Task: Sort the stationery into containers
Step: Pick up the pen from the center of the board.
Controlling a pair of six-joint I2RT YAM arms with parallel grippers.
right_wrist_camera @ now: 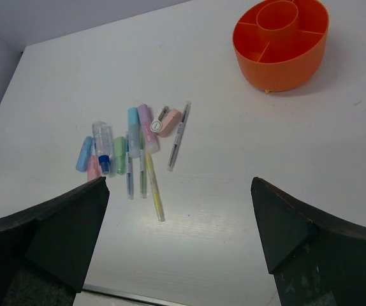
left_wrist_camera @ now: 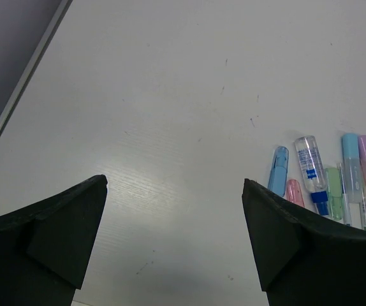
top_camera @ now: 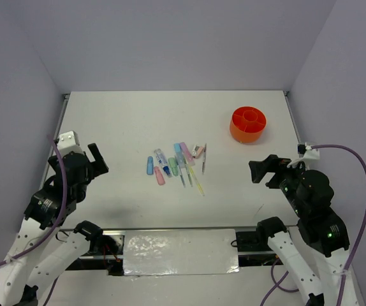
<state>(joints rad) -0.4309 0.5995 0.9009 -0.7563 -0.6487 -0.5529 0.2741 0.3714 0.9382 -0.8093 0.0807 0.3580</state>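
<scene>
The stationery [top_camera: 176,166] lies in a loose cluster at the table's middle: pastel pens and stubby markers in blue, pink, green, yellow and purple. It shows in the right wrist view [right_wrist_camera: 135,150] and at the right of the left wrist view [left_wrist_camera: 326,182]. The orange pot [top_camera: 247,123] with inner dividers stands at the back right, and in the right wrist view [right_wrist_camera: 281,54]. My left gripper [top_camera: 97,159] is open and empty, left of the cluster. My right gripper [top_camera: 264,170] is open and empty, right of the cluster and nearer than the pot.
Grey walls enclose the white table [top_camera: 138,121] on three sides. A metal rail [top_camera: 170,231] with a shiny plate runs along the near edge between the arm bases. A purple cable [top_camera: 355,191] loops by the right arm.
</scene>
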